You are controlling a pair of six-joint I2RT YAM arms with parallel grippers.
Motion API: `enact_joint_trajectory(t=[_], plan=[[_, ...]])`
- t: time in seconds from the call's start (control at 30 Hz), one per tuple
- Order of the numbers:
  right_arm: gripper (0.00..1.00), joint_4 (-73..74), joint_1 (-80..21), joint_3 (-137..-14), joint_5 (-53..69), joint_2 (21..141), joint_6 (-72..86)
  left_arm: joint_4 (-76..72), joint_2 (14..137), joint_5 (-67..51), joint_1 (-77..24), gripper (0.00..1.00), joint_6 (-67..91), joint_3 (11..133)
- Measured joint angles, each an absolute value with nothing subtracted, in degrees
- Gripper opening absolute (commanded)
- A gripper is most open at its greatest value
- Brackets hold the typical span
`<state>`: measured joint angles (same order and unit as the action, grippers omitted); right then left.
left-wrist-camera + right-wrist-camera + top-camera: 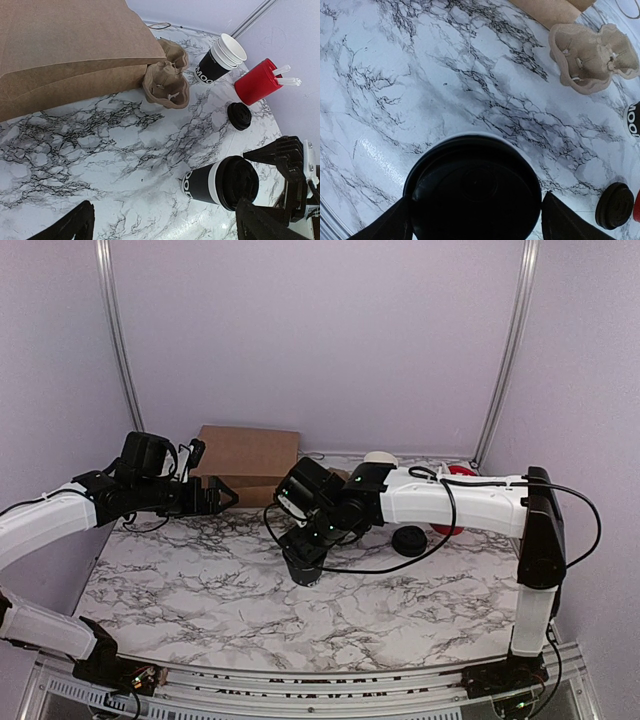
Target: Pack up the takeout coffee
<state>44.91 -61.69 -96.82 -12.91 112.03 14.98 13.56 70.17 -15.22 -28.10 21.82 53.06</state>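
Note:
The small black paper cup (303, 570) stands upright on the marble table, and its white rim band and print show in the left wrist view (207, 183). A round black lid (475, 187) sits on its top. My right gripper (476, 216) hangs right above the cup, with one finger pressed against each side of the lid; it also shows in the top view (306, 543). My left gripper (226, 497) is open and empty, raised at the left in front of the paper bag. Its fingers frame the bare table in the left wrist view (168, 222).
A brown paper bag (246, 460) lies at the back left, with a brown pulp cup carrier (166, 82) beside it. A stack of white-rimmed cups (221, 59) and a red tub (255, 82) stand at the back right. A second loose black lid (408, 540) lies right of the cup.

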Motion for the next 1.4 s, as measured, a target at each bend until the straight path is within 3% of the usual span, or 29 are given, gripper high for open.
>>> enact_joint_trajectory(t=[1.4], plan=[[0.86,44.8,-61.7,-96.8,-13.0,111.4,15.0,13.6,70.8,-16.1,-28.3,0.99,21.7,53.1]])
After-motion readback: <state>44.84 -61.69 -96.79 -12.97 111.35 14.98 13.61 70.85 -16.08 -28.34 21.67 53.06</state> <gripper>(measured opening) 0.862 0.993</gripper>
